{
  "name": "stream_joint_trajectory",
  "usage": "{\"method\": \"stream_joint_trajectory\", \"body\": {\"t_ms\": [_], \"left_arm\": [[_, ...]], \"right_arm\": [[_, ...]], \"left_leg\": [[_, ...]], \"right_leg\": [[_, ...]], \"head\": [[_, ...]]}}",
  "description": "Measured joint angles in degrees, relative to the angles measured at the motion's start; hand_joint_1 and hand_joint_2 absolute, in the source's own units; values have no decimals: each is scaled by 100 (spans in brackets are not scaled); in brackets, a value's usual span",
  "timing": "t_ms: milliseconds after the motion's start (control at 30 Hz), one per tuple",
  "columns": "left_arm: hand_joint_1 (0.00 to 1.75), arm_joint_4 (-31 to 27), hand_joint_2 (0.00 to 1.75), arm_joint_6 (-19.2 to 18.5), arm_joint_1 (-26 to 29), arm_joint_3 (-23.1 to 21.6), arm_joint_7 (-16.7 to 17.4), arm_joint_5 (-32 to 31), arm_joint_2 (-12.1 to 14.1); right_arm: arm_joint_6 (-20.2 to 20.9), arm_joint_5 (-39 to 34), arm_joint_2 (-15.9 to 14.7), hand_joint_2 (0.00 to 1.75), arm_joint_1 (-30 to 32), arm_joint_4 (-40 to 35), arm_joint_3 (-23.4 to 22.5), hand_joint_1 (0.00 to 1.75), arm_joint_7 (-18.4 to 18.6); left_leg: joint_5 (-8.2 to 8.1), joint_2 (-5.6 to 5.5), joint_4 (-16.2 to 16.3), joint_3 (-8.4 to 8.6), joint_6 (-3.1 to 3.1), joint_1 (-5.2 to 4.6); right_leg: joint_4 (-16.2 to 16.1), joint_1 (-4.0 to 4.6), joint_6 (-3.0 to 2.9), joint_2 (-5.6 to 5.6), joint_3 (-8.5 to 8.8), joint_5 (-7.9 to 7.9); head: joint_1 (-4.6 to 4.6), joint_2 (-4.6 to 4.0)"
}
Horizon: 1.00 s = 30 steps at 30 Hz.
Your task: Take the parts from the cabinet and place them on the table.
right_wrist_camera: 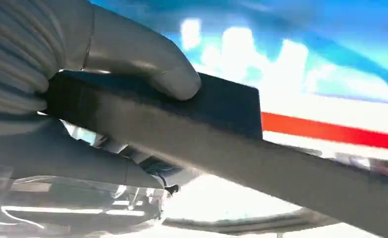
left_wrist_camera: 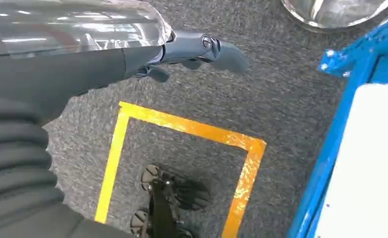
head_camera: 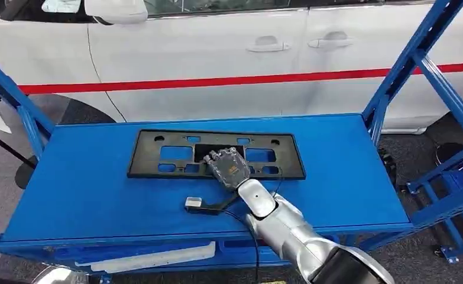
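- Setting: I log a car workshop or assembly floor.
- White car (head_camera: 217,53), red barrier belt in front, just behind blue steel rack (head_camera: 87,189).
- Yellow floor tape (left_wrist_camera: 192,130) on grey carpet beside rack.

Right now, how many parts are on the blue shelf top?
1: a black plastic license plate bracket lies flat mid-shelf on the blue shelf, the right hand gripping its near edge. The lower tier is mostly hidden.
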Motion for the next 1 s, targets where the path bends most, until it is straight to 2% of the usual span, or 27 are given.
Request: {"method": "stream_joint_trajectory", "body": {"t_ms": [33, 67, 100, 133, 167, 200, 233, 267, 300, 333, 400, 433, 533, 567, 600, 633, 667, 700, 733, 767, 800, 833, 867, 900, 933, 967, 1000], "left_arm": [[0, 0, 175, -38, 5, 0, -7, 5, 0], [0, 0, 175, -55, 4, 0, -5, 5, -2], [0, 0, 175, -97, 10, 0, 0, -6, -2], [0, 0, 175, -145, 15, 0, 15, -20, 0], [0, 0, 175, -210, 22, 0, 46, -30, 4], [0, 0, 175, -267, 27, 0, 83, -46, 22], [0, 0, 175, -315, 34, 0, 116, -63, 26], [0, 0, 175, -354, 37, 0, 138, -85, 28], [0, 0, 175, -383, 39, 0, 151, -89, 28], [0, 0, 175, -403, 44, 0, 151, -89, 33], [0, 0, 175, -435, 57, 0, 120, -87, 42], [0, 0, 175, -448, 46, 0, 67, -87, 52], [0, 0, 175, -448, 40, 0, -74, -83, 55], [0, 0, 175, -448, 57, 0, -99, -83, 59], [0, 0, 175, -448, 60, 0, -107, -83, 57], [0, 0, 175, -448, 44, 0, -118, -85, 52], [0, 0, 175, -446, 32, 0, -129, -89, 52], [0, 0, 175, -446, 32, 0, -131, -92, 52], [0, 0, 175, -444, 36, 0, -140, -94, 50], [0, 0, 175, -442, 43, 0, -145, -96, 50], [0, 0, 175, -440, 44, 0, -147, -109, 50], [0, 0, 175, -440, 39, 0, -153, -111, 50], [0, 0, 175, -440, 35, -2, -160, -131, 50], [0, 0, 175, -422, 25, -13, -160, -166, 50], [0, 0, 175, -402, 11, -31, -160, -190, 59], [0, 0, 175, -383, -7, -44, -147, -212, 83], [0, 0, 175, -335, -23, -59, -103, -225, 101]], "right_arm": [[16, -378, 0, 175, 60, -174, -97, 171, -333], [48, -843, 0, 175, 101, -351, -171, 171, -731], [145, -1461, -11, 175, 227, -678, -237, 171, -1246], [274, -2204, -53, 175, 368, -1067, -320, 171, -1779], [497, -3379, -114, 175, 542, -1680, -427, 171, -2570], [744, -4325, -180, 175, 708, -2220, -499, 171, -3049], [1062, -5187, -254, 175, 895, -2742, -558, 171, -3332], [1438, -5968, -352, 175, 1055, -3295, -604, 171, -3478], [1893, -6587, -502, 175, 1262, -3960, -669, 171, -3514], [2145, -6869, -604, 175, 1448, -4374, -716, 171, -3549], [2679, -7330, -697, 175, 1672, -5246, -755, 171, -3622], [2967, -7575, -737, 175, 1756, -5655, -768, 171, -3630], [4003, -8336, -824, 175, 2102, -6852, -892, 171, -3665], [4143, -8409, -831, 175, 2168, -7097, -914, 171, -3672], [4175, -8442, -850, 175, 2222, -7316, -928, 171, -3663], [4254, -8508, -868, 175, 2270, -7534, -958, 171, -3665], [4406, -8619, -885, 175, 2334, -7742, -999, 171, -3665], [4541, -8706, -890, 175, 2403, -7862, -1030, 171, -3665], [4725, -8826, -894, 175, 2500, -8000, -1080, 171, -3665], [4899, -8945, -894, 175, 2577, -8104, -1113, 171, -3665], [5030, -9050, -896, 175, 2637, -8165, -1129, 171, -3663], [5172, -9200, -898, 175, 2676, -8215, -1148, 171, -3661], [5265, -9319, -914, 175, 2683, -8235, -1148, 171, -3661], [5361, -9453, -946, 175, 2681, -8261, -1146, 171, -3659], [5410, -9535, -977, 175, 2676, -8278, -1128, 171, -3659], [5430, -9596, -1006, 175, 2669, -8285, -1087, 171, -3656], [5436, -9648, -1042, 175, 2664, -8320, -1015, 171, -3635]], "left_leg": [[4, 3, -18, 18, -41, 14], [-12, 2, -12, 33, -72, 15], [-99, 8, 73, 15, -97, 35], [-272, 12, 316, -81, -116, 34], [-500, 11, 746, -265, -134, 37], [-699, 11, 1175, -453, -153, 38], [-854, 11, 1620, -657, -165, 38], [-864, 11, 1803, -749, -169, 39], [-749, 11, 1699, -711, -157, 39], [-554, 13, 1365, -560, -139, 38], [-77, 13, 336, -34, -69, 34], [-87, 11, 39, 102, -17, 2], [-99, -12, -18, 117, 37, -39], [-79, -12, -54, 127, 73, -42], [-22, 4, -148, 180, 126, 35], [-10, 8, -174, 194, 152, 21], [-6, 9, -173, 184, 183, 21], [-7, 9, -172, 182, 188, 19], [-10, 9, -171, 181, 192, 16], [1, 14, -153, 176, 186, 16], [0, 14, -141, 174, 184, 19], [-9, 12, -121, 171, 176, 23], [-22, 8, -99, 169, 160, 30], [-44, -2, -58, 168, 129, 39], [-72, -12, -7, 148, 85, 35], [-97, -18, 48, 99, 43, -5], [-84, -18, 47, 74, 12, -6]], "right_leg": [[0, 19, -45, 6, 1, -1], [-43, -6, -86, 6, 18, 16], [-75, -28, -113, -2, 63, 30], [-85, -30, -148, -7, 84, 22], [-85, -23, -167, -10, 96, 11], [-85, -16, -177, -16, 110, 4], [-85, -5, -189, -24, 120, -7], [-84, -1, -189, -29, 127, -9], [-83, 2, -184, -30, 128, -13], [-78, 4, -182, -29, 122, -14], [-68, 9, -170, 0, 122, -23], [-66, 19, -152, 8, 113, -26], [-70, 10, -48, 5, 95, -19], [-85, 12, -12, 6, 108, -14], [-43, 16, 26, 4, 109, -64], [93, 12, 56, 4, 57, -173], [467, 1, 74, 7, -128, -409], [864, -14, 91, 6, -317, -610], [1386, -27, 110, 6, -576, -819], [1734, -37, 127, 5, -760, -916], [1799, -55, 140, 2, -803, -867], [1562, -81, 153, 1, -698, -669], [1193, -98, 160, -3, -514, -443], [544, -118, 165, -12, -186, -129], [79, -136, 162, -12, 31, -38], [72, -87, 121, 6, 26, -54], [90, -104, 77, 19, -11, -38]], "head": [[0, 0], [0, 0], [0, 0], [-2, 0], [0, 0], [0, 0], [-2, 0], [0, 0], [0, 0], [-2, 0], [0, 0], [0, 0], [0, 0], [-2, 0], [0, 0], [0, 0], [0, 0], [0, 0], [0, 0], [0, 0], [0, 0], [0, 0], [0, 0], [0, 0], [0, 0], [0, 0], [0, 0]]}}
